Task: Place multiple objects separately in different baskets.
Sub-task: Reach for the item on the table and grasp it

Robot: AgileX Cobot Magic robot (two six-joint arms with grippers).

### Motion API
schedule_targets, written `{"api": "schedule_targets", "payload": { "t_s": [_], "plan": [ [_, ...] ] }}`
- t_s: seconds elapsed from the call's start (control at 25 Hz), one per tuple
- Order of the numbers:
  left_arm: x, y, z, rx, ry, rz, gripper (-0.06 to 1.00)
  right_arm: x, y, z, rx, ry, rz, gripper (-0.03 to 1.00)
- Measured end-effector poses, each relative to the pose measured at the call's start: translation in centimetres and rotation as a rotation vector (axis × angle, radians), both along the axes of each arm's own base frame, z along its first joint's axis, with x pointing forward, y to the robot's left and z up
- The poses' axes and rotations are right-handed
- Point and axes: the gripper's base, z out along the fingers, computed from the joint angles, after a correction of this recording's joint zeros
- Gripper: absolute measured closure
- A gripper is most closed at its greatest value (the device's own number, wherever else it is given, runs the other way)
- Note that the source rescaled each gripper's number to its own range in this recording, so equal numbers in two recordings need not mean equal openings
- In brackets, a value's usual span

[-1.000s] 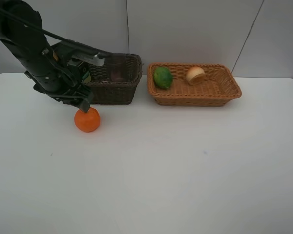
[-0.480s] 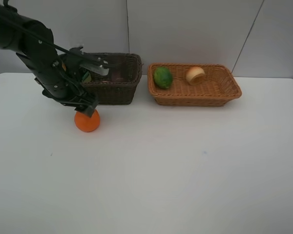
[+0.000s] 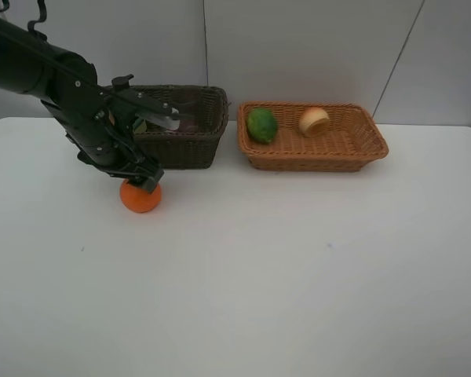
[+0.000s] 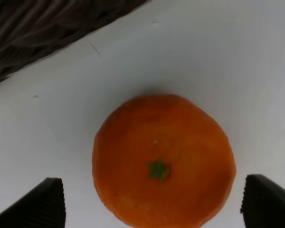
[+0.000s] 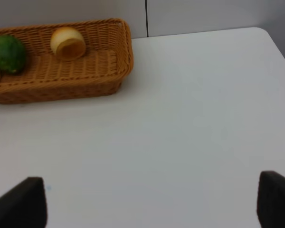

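Note:
The orange tangerine [image 3: 140, 197] sits on the white table in front of the dark brown basket [image 3: 190, 141]. My left gripper [image 3: 147, 183] is open right above it. In the left wrist view the tangerine [image 4: 164, 159] lies between the two fingertips [image 4: 43, 204], which are apart from it. The light tan basket [image 3: 312, 151] holds the green oval fruit [image 3: 261, 124] and the peach [image 3: 314, 121]. My right gripper [image 5: 147, 202] is open and empty over bare table. It sees that basket [image 5: 124, 47], the green fruit [image 5: 8, 53] and the peach [image 5: 68, 42]. The bottles and cup are mostly hidden.
The dark basket's wall [image 4: 47, 28] stands close behind the tangerine. My left arm [image 3: 55, 75] reaches in from the upper left and covers part of the dark basket. The two baskets stand side by side at the table's back edge, against a grey wall.
My left gripper has come down and slightly right over the tangerine, from beside its top to straddling it. The tangerine and both baskets have not moved.

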Motion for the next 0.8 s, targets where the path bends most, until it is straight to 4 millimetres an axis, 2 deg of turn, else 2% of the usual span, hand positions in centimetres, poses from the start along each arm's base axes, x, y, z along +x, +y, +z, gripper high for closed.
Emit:
{"api": "schedule_targets", "payload": {
  "t_s": [0.8],
  "plan": [
    [0.25, -0.14, -0.56, -0.007, -0.01, -0.004, -0.02, 0.0, 0.0, 0.0, 0.0, 0.0, 0.0, 0.02]
  ]
}}
